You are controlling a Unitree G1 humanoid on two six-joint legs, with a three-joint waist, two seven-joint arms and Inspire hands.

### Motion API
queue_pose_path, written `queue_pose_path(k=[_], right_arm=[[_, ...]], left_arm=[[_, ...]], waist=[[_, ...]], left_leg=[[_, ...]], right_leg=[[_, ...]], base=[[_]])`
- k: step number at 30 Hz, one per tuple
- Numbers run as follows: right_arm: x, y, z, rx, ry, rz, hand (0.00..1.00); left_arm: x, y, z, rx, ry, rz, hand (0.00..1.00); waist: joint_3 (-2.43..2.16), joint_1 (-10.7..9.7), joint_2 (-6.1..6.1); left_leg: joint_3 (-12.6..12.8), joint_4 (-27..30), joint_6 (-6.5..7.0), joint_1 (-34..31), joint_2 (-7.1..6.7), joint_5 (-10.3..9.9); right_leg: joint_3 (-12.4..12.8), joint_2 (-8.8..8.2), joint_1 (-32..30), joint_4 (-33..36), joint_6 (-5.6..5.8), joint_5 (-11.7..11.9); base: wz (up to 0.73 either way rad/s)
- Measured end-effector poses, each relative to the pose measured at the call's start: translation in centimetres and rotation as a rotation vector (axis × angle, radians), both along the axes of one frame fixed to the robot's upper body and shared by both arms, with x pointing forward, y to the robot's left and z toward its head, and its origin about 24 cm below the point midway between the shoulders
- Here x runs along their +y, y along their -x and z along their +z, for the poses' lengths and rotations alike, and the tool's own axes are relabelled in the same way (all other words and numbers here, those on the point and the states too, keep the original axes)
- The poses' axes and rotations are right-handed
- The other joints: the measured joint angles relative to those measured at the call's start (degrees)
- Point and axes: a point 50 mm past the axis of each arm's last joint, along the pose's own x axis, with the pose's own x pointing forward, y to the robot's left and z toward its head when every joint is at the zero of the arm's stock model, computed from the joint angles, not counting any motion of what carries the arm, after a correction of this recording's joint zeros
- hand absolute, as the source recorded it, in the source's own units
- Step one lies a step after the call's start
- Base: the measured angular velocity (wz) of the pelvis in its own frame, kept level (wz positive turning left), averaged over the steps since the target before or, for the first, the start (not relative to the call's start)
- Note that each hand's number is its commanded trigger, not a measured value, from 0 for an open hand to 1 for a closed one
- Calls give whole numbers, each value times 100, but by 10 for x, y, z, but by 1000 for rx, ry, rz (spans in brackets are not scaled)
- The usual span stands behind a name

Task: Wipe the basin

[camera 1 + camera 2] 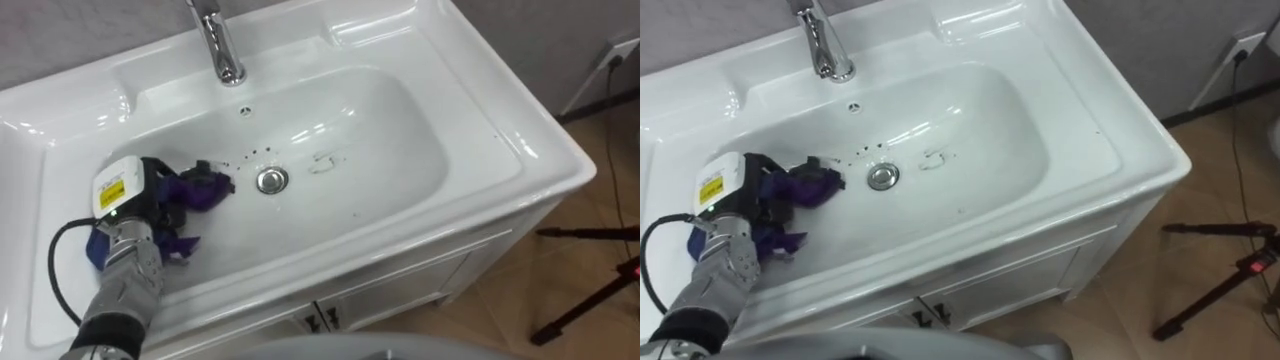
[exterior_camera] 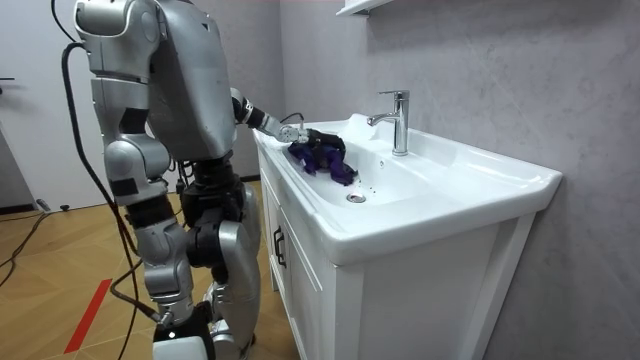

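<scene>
The left hand [image 1: 135,215] was clenched on a purple cloth [image 1: 205,187] inside the basin [image 1: 400,130]. The drain [image 1: 271,180] lay just right of it, the tap [image 1: 218,45] well beyond.

My left hand [image 1: 140,197] has dark fingers and a white box with a yellow sticker on its back. The silver, ribbed forearm comes in from seven o'clock, with a black cable looping beside it. In the room view my body is shiny silver with black joints.
</scene>
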Motion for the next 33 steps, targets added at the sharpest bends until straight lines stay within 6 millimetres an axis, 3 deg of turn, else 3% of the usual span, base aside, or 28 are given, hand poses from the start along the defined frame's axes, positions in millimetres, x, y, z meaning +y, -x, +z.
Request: queue_pose_path(k=[6,16,20,23,29,31,33], right_arm=[[-6,11,2,26,13,0,0],[-5,7,2,17,16,2,0],[-3,5,1,14,14,3,0],[-2,3,0,14,8,-16,0],[-1,-29,1,-54,18,17,0],[-3,-42,2,-92,21,24,0],[-3,-49,2,-111,20,19,0]], left_arm=[[5,-3,6,-1,-64,-28,100],[7,-5,9,1,-102,-15,100],[6,-7,10,9,-121,-15,100],[3,-18,12,24,-137,-18,100],[-3,-55,21,47,-183,-57,100],[-6,-71,27,52,-199,-76,100],[-6,-78,29,58,-195,-67,100]], waist=[[11,1,36],[44,-163,-108],[40,-205,-105],[50,-252,-89],[84,-414,-37],[136,-439,20],[175,-508,-14]], left_leg=[[2,11,-2,-58,6,2],[28,12,-3,-53,2,2],[43,22,-3,-106,-5,2],[45,89,-2,-256,-18,2],[34,323,41,-837,-43,29],[52,404,59,-1003,-59,41],[77,415,72,-1123,-69,76]], right_leg=[[-21,-3,-16,5,-4,-1],[-42,-19,-6,10,-3,-2],[-18,-29,-102,15,4,2],[-24,-51,-266,117,11,14],[-36,-114,-807,340,5,86],[-29,-145,-1006,438,4,102],[-15,-162,-1161,520,3,101]], base=[[0],[3],[0],[-1],[1],[-2],[2]])
